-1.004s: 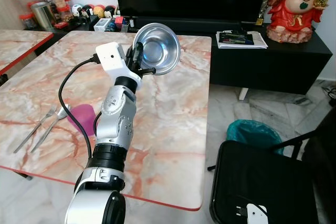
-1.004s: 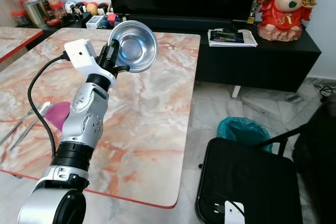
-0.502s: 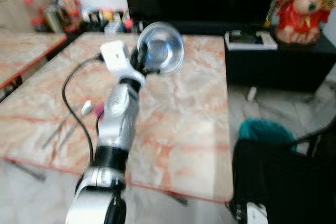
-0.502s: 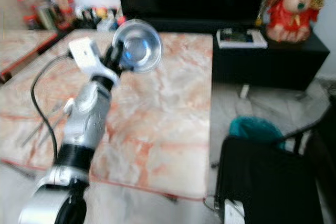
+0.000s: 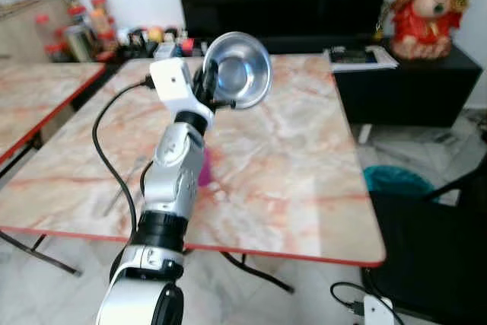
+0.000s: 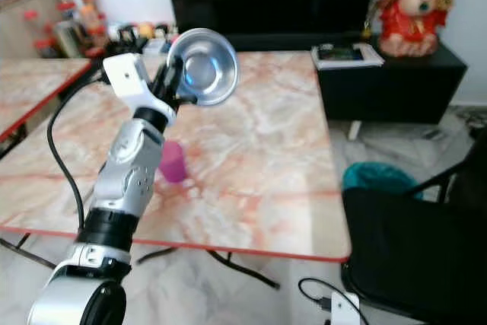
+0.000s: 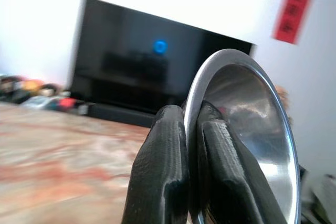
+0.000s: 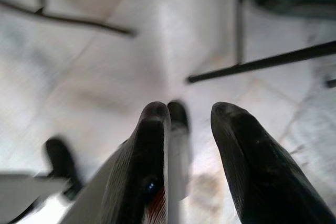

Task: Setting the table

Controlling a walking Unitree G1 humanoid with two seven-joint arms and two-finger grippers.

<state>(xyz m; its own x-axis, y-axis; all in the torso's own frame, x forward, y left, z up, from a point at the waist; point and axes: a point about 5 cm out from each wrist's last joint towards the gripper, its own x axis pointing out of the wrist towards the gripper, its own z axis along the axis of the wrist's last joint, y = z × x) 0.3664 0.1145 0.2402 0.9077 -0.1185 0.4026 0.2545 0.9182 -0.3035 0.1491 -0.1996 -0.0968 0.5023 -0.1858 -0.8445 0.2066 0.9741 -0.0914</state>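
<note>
My left gripper (image 5: 207,85) is shut on the rim of a shiny steel bowl (image 5: 240,70), which it holds tilted on edge in the air above the marble table (image 5: 304,157). In the left wrist view both black fingers (image 7: 168,150) pinch the bowl (image 7: 247,119) at its rim. A pink cup (image 6: 173,161) stands on the table just behind my forearm. A blurred fork and spoon (image 5: 125,184) lie on the table to the left. My right gripper (image 8: 191,116) hangs open over the floor, holding nothing.
A second marble table (image 5: 38,89) stands to the left. Behind are a black TV cabinet (image 5: 411,89), a red statue (image 5: 430,5) and jars (image 5: 76,32). A teal bin (image 5: 399,180) and a black chair (image 5: 434,249) are to the right of the table.
The camera has shifted, so the table's near edge and legs now show. The left arm still holds the bowl raised the same way.
</note>
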